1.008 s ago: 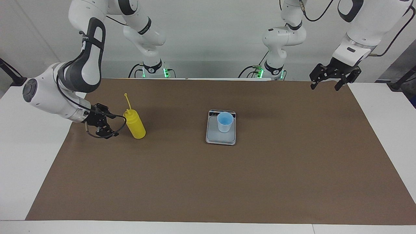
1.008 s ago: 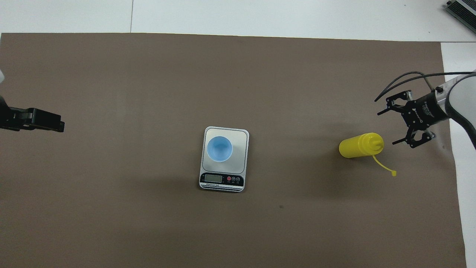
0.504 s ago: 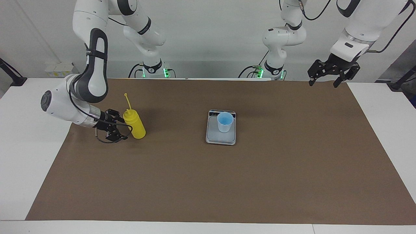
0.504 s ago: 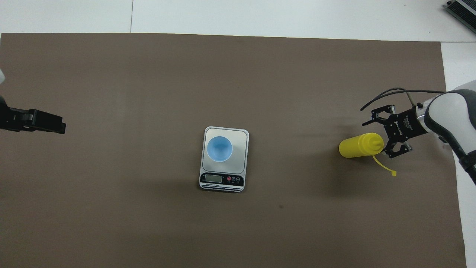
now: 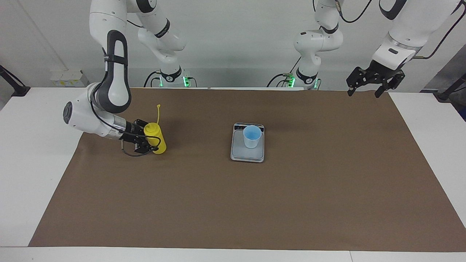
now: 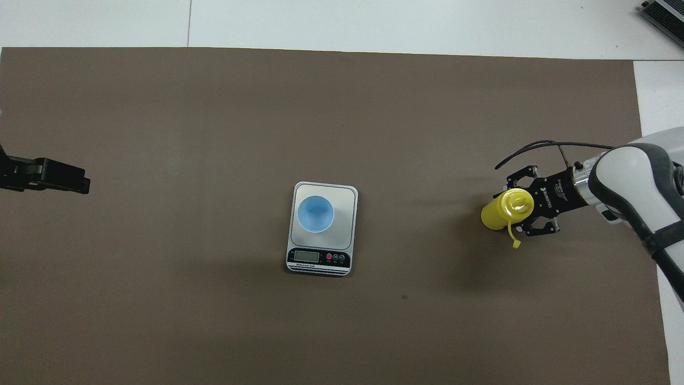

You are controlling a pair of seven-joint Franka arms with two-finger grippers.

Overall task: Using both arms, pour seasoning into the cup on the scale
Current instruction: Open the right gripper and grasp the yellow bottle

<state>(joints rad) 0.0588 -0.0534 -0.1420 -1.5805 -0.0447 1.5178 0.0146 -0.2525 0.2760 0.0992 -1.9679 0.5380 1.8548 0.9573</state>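
The yellow seasoning bottle [image 5: 157, 140] stands on the brown mat toward the right arm's end of the table, its cap strap [image 5: 157, 113] sticking up. It also shows in the overhead view [image 6: 494, 215]. My right gripper [image 5: 150, 138] is low at the bottle's side, open, with one finger on each side of the bottle's upper part [image 6: 516, 209]. The light blue cup [image 5: 252, 136] stands upright on the silver-grey scale [image 5: 247, 153] at mid-table [image 6: 321, 251]. My left gripper [image 5: 372, 84] waits open and empty, raised over the mat's edge at the left arm's end.
A brown mat [image 5: 233, 203] covers most of the white table [image 5: 29, 163]. Bare white table strips lie at both ends. The left gripper's fingers [image 6: 64, 181] show at the overhead view's edge.
My right gripper has moved in toward the scale from beside the bottle to straddling it. The bottle has shifted a little toward the scale and its strap has swung. The left gripper has barely moved.
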